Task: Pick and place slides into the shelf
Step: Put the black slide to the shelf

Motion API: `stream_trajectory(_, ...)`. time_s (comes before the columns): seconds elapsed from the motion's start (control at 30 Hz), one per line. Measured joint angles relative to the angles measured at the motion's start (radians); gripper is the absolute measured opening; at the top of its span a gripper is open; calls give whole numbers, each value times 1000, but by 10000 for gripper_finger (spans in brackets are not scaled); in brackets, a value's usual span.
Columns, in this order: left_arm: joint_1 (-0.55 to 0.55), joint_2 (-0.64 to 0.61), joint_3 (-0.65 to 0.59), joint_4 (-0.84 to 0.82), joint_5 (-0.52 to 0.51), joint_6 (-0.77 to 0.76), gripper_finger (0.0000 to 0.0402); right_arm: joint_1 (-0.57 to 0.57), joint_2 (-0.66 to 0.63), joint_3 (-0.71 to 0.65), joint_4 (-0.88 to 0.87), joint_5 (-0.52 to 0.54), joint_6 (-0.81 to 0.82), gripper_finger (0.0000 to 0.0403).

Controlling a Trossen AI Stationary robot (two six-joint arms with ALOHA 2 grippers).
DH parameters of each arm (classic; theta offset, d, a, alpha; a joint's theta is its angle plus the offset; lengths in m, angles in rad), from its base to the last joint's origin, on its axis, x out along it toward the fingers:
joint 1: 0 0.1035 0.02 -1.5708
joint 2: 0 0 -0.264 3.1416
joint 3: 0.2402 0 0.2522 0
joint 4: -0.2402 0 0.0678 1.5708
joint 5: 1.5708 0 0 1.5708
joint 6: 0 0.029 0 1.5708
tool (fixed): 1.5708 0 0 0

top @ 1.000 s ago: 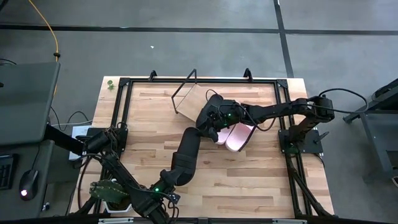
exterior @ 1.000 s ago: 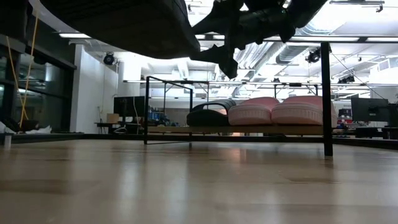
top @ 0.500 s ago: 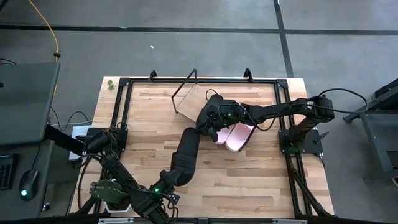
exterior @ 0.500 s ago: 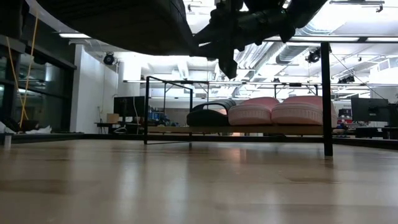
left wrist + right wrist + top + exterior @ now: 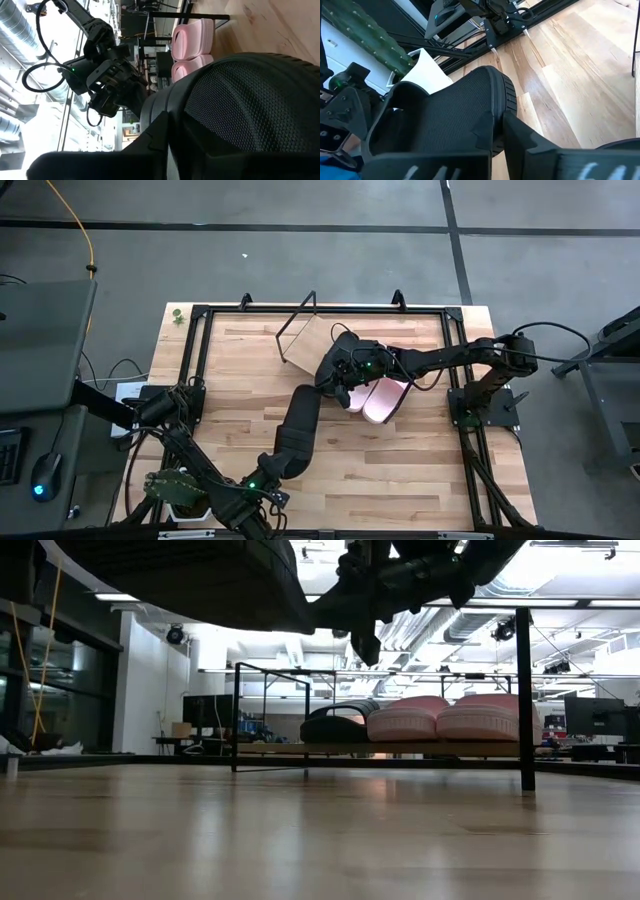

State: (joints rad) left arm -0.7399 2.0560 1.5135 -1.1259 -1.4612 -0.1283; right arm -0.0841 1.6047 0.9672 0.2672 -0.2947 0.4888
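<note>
Looking down: table carries shelf at back centre. Left arm stretches diagonally from near corner, left gripper clamped on black slide, carried above table, heel toward shelf. Right arm reaches in from R side, right gripper over shelf; fingers closed. On shelf, low view: other black slide, then pink pair side by side.
</note>
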Motion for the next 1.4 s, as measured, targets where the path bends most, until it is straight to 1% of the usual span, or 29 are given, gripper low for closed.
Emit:
stream_trajectory(0.1,0,0,0,0,-2,-7,34,0,0,0,0,0,-1,2)
stream_trajectory(0.17,0,0,0,0,-2,-3,32,0,0,0,0,0,-1,3)
stream_trajectory(0.3,0,0,0,0,-3,-1,8,0,0,0,-10,-1,0,22)
stream_trajectory(0.4,0,0,0,0,-5,-1,10,0,0,0,-32,-6,-1,53)
stream_trajectory(0.63,0,0,0,0,-16,-1,5,1,0,0,-33,-10,9,140)
stream_trajectory(0.8,0,0,0,0,-20,0,3,8,0,0,-15,-4,29,177)
stream_trajectory(0.93,0,0,0,1,-24,0,3,21,0,0,-10,11,30,188)
stream_trajectory(1.1,0,1,0,1,-32,1,2,34,0,0,-9,56,34,190)
stream_trajectory(1.3,0,1,0,5,-36,13,1,34,43,0,19,52,60,190)
stream_trajectory(1.4,-1,1,0,12,-28,13,1,32,99,0,71,10,88,190)
